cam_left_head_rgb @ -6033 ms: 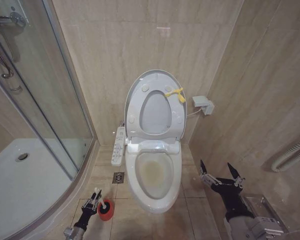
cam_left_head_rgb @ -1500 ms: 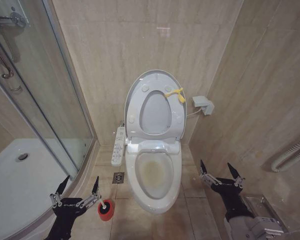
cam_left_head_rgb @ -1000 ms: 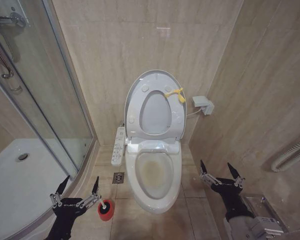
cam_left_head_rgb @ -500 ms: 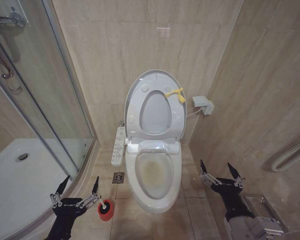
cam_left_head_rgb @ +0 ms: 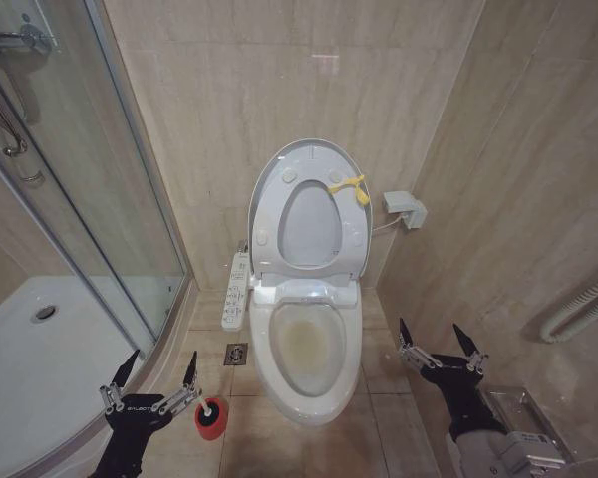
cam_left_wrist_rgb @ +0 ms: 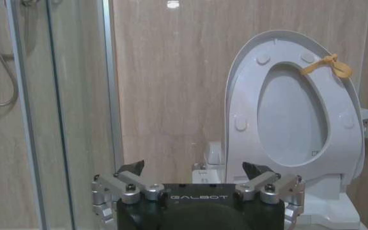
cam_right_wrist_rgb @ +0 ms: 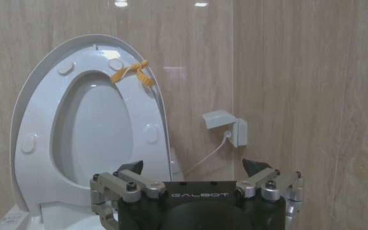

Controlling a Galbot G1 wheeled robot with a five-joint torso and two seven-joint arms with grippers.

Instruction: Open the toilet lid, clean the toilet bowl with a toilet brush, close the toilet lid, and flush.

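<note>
The toilet lid [cam_left_head_rgb: 301,151] stands raised against the back wall, with the seat ring [cam_left_head_rgb: 269,224] folded up in front of it and a yellow loop tag [cam_left_head_rgb: 354,186] near the top. Below lies the toilet bowl [cam_left_head_rgb: 306,351], open, its inside stained yellowish. A red holder cup [cam_left_head_rgb: 210,419] stands on the floor left of the bowl with something dark in its mouth; the white toilet brush handle stands up out of it. My left gripper [cam_left_head_rgb: 161,359] hovers open just left of the cup, holding nothing. My right gripper [cam_left_head_rgb: 432,331] is open and empty to the right of the bowl. Both wrist views face the raised lid [cam_left_wrist_rgb: 293,120] [cam_right_wrist_rgb: 88,124].
A curved glass shower door [cam_left_head_rgb: 110,199] and white shower tray [cam_left_head_rgb: 40,349] close off the left. The button panel [cam_left_head_rgb: 237,291] juts from the toilet's left side, above a floor drain [cam_left_head_rgb: 236,354]. A small wall box [cam_left_head_rgb: 404,209] and a ribbed hose [cam_left_head_rgb: 578,309] are on the right.
Six seconds ago my left gripper was down at the red cup with its fingers close together; now it is drawn back to the left and spread wide. Nothing has moved in the last 1.5 seconds.
</note>
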